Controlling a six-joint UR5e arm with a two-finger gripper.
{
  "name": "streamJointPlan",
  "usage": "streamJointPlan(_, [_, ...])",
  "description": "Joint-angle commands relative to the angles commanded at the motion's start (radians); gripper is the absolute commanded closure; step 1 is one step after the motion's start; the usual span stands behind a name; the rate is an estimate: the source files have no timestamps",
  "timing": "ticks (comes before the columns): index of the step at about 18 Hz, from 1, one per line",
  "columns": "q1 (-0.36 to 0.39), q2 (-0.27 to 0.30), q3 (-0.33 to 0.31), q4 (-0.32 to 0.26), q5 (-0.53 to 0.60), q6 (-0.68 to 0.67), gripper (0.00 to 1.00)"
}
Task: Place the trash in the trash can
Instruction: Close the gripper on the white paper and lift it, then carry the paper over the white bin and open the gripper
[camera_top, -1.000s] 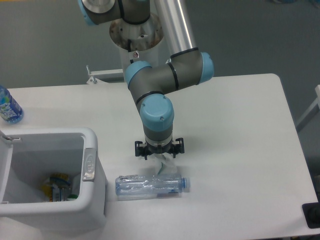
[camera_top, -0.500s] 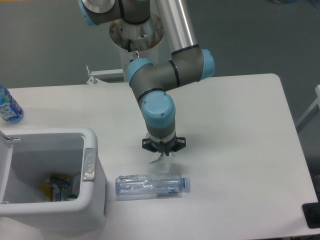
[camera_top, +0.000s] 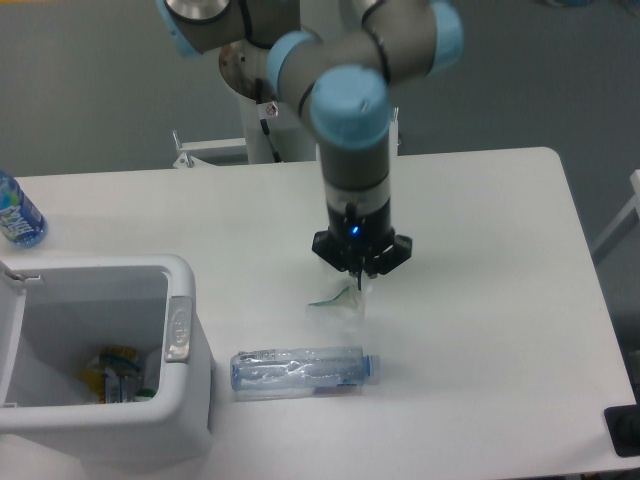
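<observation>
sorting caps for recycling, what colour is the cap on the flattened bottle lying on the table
Blue, on the flattened bottle, at its right end; the fixed camera view shows it.

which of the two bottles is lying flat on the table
The flattened clear bottle lying beside the trash can; the blue-labelled bottle at the far left edge looks upright.

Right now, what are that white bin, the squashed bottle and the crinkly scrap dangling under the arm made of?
The bin looks like smooth, glossy white moulded plastic, with rounded corners. The squashed bottle seems thin clear plastic; the table shows through it. The scrap appears to be thin whitish-clear plastic film, crumpled and limp. It hangs from the gripper, whose jaws look shut on it.
</observation>
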Motion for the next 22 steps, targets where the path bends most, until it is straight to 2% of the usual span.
streamJointPlan(4, [-0.003, 0.000, 0.130, 0.000, -0.137, -0.308, 1.00])
streamJointPlan(8, [-0.031, 0.011, 0.181, 0.012, -0.197, -0.465, 1.00])
streamJointPlan(12, [-0.210, 0.031, 0.148, 0.015, -0.201, -0.493, 1.00])
streamJointPlan(13, [-0.241, 0.023, 0.146, 0.015, -0.203, -0.495, 0.96])
streamJointPlan(15, [-0.316, -0.004, 0.143, 0.015, -0.204, -0.495, 0.95])
streamJointPlan(16, [-0.337, -0.012, 0.137, 0.017, -0.200, -0.490, 0.83])
streamJointPlan(17, [-0.342, -0.014, 0.128, 0.026, -0.198, -0.480, 0.39])
streamJointPlan(18, [-0.342, -0.014, 0.123, 0.031, -0.195, -0.469, 0.21])
streamJointPlan(20, [-0.342, -0.012, 0.123, 0.028, -0.194, -0.466, 0.05])
streamJointPlan(21, [-0.341, -0.011, 0.125, 0.025, -0.195, -0.469, 0.00])
streamJointPlan(22, [-0.334, -0.012, 0.123, 0.023, -0.194, -0.475, 0.00])
